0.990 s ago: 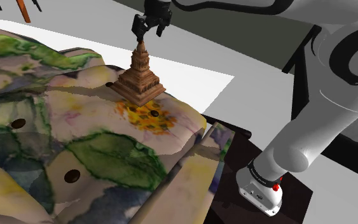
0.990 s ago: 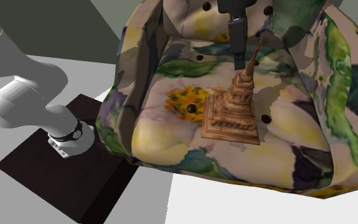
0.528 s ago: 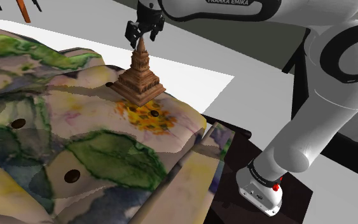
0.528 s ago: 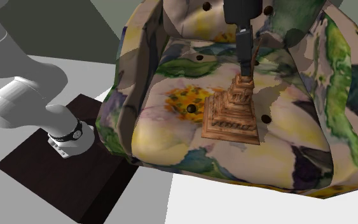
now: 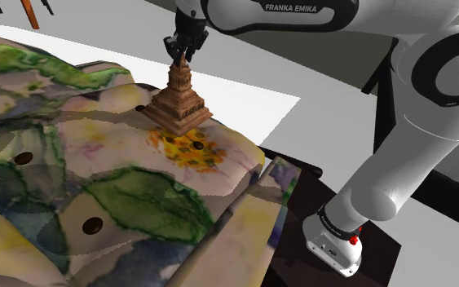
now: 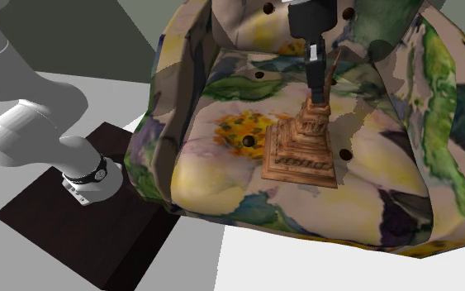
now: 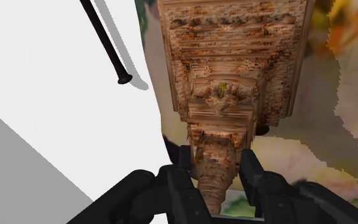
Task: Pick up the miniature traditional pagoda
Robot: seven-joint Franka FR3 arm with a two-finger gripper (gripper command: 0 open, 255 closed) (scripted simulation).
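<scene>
One little brown pagoda (image 5: 178, 102) stands upright on a floral seat cushion (image 5: 121, 196), right beside the printed orange flower (image 5: 188, 151) and close to the cushion's edge. From the second exterior view a dark button (image 6: 245, 142) is dimpled into the fabric just beside its stepped base. The black claw (image 5: 180, 50) comes straight down on top of it, and as far as I can see it's still open around the thin spire: in the wrist view both fingers (image 7: 250, 168) stand clear of the spire's sides, with the carved tiers (image 7: 228, 95) spreading out past them. The base is resting on the cushion. The white arm (image 5: 399, 155) arches over from its dark stand (image 6: 73, 231).
</scene>
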